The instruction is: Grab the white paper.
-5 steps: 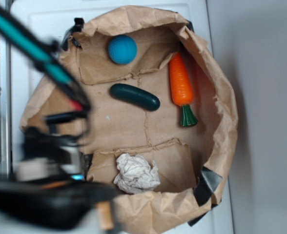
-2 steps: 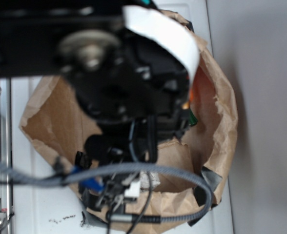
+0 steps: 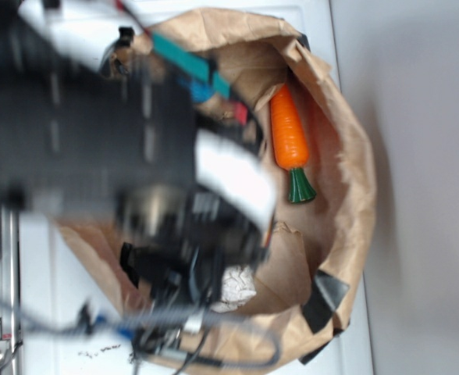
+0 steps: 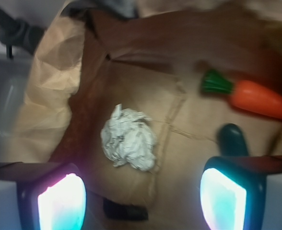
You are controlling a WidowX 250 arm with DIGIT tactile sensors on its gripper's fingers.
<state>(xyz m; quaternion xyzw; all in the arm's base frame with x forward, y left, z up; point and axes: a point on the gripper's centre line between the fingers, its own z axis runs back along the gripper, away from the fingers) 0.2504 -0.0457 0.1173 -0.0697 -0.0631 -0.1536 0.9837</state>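
Note:
The white paper (image 4: 128,139) is a crumpled off-white wad lying on the brown bag's floor, seen in the wrist view just ahead of my fingers. In the exterior view only a corner of the white paper (image 3: 238,284) shows beside the blurred arm. My gripper (image 4: 142,200) hovers above the bag, open wide, with nothing between its glowing pads (image 4: 63,203). The paper lies ahead of the gap, untouched. The arm hides the gripper itself in the exterior view.
The brown paper bag (image 3: 353,195) forms a raised wall all round. An orange carrot (image 3: 289,139) lies at the right inside it, and a dark green cucumber end (image 4: 232,139) sits near my right finger. A grey cable loops at the bag's lower edge.
The arm has swung in from the left over the bag, covering the blue ball and cucumber, then shifted left and down; the carrot shows again.

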